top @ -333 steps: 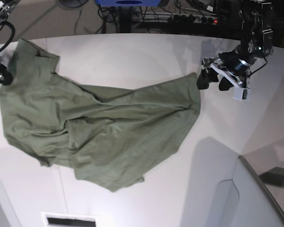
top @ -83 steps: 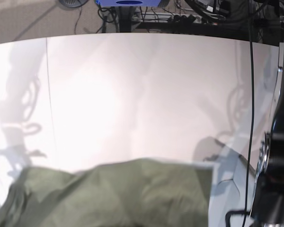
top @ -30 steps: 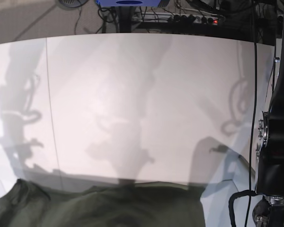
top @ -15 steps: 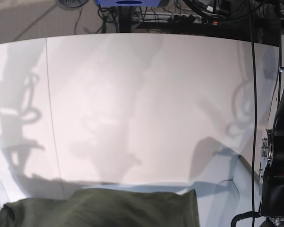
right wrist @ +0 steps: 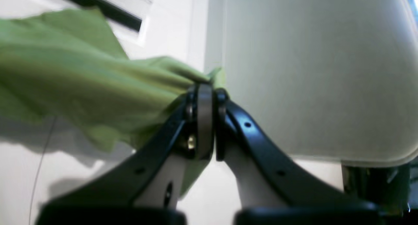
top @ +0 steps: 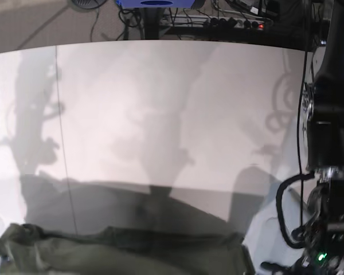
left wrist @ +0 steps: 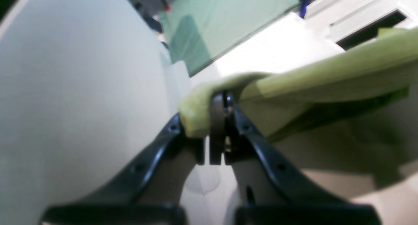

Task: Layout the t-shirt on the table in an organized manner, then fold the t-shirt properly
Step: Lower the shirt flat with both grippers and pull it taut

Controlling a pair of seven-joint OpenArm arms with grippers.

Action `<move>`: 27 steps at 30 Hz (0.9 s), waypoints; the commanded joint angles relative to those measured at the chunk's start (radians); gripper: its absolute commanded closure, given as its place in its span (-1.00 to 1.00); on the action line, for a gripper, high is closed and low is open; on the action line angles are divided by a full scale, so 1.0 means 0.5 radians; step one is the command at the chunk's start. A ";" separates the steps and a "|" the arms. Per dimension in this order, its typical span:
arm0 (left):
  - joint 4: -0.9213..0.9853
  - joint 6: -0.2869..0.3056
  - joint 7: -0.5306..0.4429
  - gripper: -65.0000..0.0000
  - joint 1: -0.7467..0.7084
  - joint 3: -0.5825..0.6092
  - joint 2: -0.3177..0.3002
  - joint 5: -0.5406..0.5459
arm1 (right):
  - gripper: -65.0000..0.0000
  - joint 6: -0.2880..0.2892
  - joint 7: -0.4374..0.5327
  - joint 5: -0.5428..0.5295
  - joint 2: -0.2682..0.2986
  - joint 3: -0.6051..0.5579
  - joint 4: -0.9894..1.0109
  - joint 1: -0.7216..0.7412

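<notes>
The olive-green t-shirt (top: 120, 252) hangs stretched along the bottom edge of the base view, above the near part of the white table (top: 160, 97), and casts a wide shadow on it. In the left wrist view my left gripper (left wrist: 218, 107) is shut on a bunched corner of the t-shirt (left wrist: 326, 78). The right wrist view shows my right gripper (right wrist: 204, 91) shut on another edge of the t-shirt (right wrist: 81, 78), which drapes off to the left. In the base view the cloth and the frame edge hide both sets of fingers.
My left arm (top: 328, 114) stands tall at the right of the base view, with cables along it. A pale angled panel (right wrist: 310, 71) lies beside my right gripper and another (left wrist: 65, 88) beside the left one. Cables and equipment sit beyond the table's far edge.
The shirt's top edge now spans further left and its shadow on the table has grown. My left arm shows more of its wrist. Both grippers stay shut.
</notes>
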State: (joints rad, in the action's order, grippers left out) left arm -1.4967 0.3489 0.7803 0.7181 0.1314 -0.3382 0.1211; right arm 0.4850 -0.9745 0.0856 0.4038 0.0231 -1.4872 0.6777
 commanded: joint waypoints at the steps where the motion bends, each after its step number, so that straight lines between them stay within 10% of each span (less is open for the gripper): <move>1: -0.077 0.022 0.034 1.00 -0.026 -0.025 -0.031 -0.001 | 1.00 -0.014 -0.038 0.011 0.019 0.017 -0.090 -0.004; 27: -0.307 0.046 0.086 1.00 -1.367 -0.043 -0.237 -0.004 | 1.00 -0.011 -0.373 0.002 -0.416 0.557 -0.163 -1.047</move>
State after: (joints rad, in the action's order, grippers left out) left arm -1.6356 0.3813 0.8383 0.0212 0.1154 -0.4438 0.1230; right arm 0.4820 -1.1656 0.0746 0.1764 0.2947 -1.5555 0.1417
